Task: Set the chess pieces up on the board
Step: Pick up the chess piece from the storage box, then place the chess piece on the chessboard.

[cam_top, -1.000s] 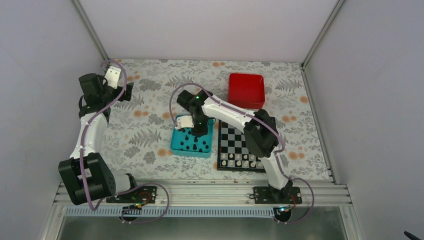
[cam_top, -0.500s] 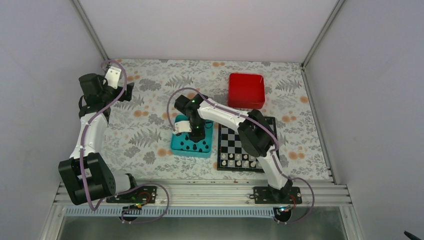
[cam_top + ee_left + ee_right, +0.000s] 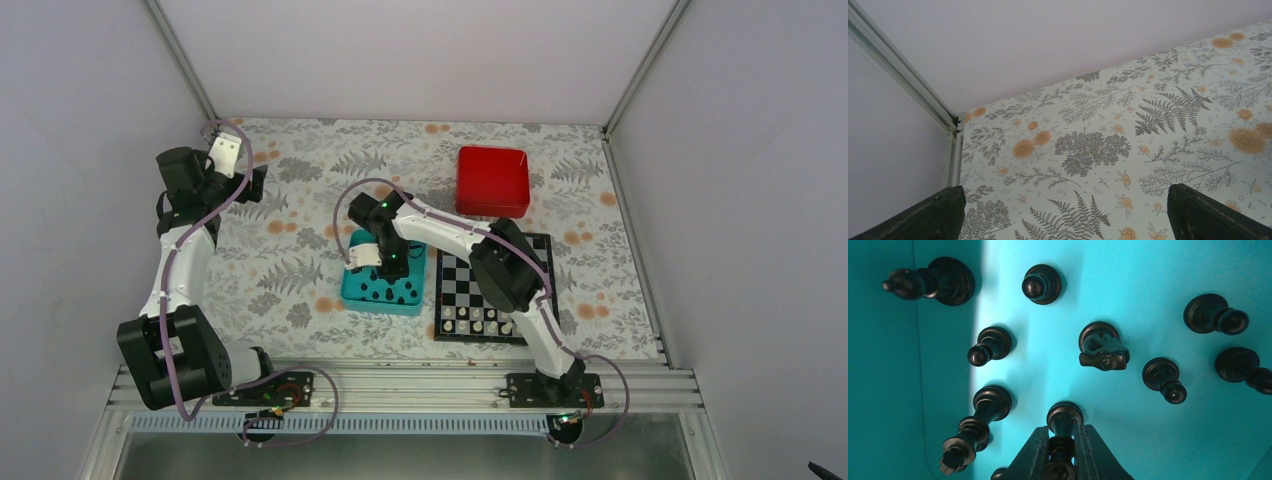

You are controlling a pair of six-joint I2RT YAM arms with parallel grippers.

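Observation:
In the right wrist view, several black chess pieces stand on the floor of the teal tray [image 3: 1148,300], among them a knight [image 3: 1103,347] and a pawn [image 3: 1041,285]. My right gripper [image 3: 1062,434] is down in this tray, shut on the stem of one upright black piece [image 3: 1064,415] whose base rests on the tray floor. From above, the right gripper [image 3: 392,262] is over the teal tray [image 3: 352,293], left of the board [image 3: 492,283]. My left gripper [image 3: 1065,200] hangs open over bare tablecloth at the far left [image 3: 243,172].
Pale pieces [image 3: 482,322] fill the two near rows of the board. A red tray [image 3: 493,181] sits behind the board. The enclosure's back-left corner post [image 3: 903,75] is close to the left gripper.
My right gripper has shifted slightly toward my base and down into the teal tray and closed on a black piece. The left arm has stayed still.

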